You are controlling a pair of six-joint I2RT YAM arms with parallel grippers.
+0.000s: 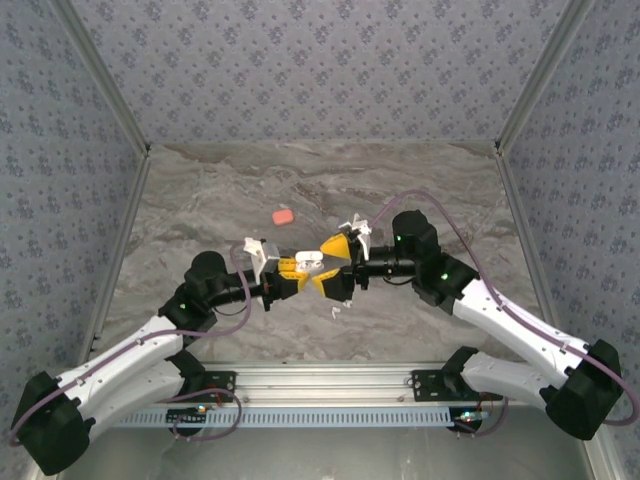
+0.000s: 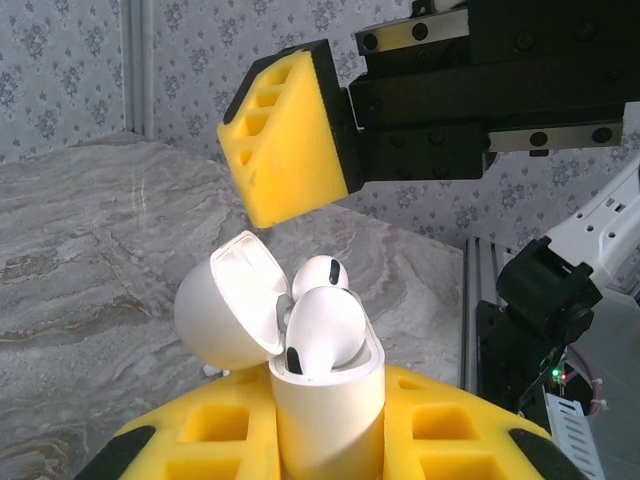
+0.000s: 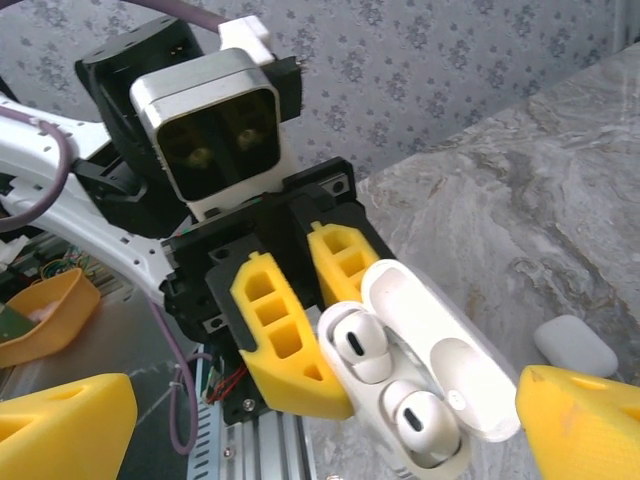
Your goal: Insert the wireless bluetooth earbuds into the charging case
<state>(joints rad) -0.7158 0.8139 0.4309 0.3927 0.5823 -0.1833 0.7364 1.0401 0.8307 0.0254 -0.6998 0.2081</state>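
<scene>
A white charging case (image 2: 330,410) stands upright between the yellow fingers of my left gripper (image 2: 325,445), which is shut on its body. Its lid (image 2: 225,310) is hinged open to the left. Two white earbuds (image 2: 325,330) sit in its sockets, heads up. In the right wrist view the same case (image 3: 440,455) shows both earbuds (image 3: 355,340) seated side by side, lid (image 3: 440,345) swung back. My right gripper (image 3: 325,425) stands open, its fingers wide on either side of the case and not touching it. From above, the left gripper (image 1: 285,272) and right gripper (image 1: 330,265) meet at the table's middle.
A coral-red rounded item (image 1: 283,216) lies on the marble table (image 1: 200,200) behind the grippers. A small white piece (image 1: 335,312), perhaps an earbud, lies in front of them.
</scene>
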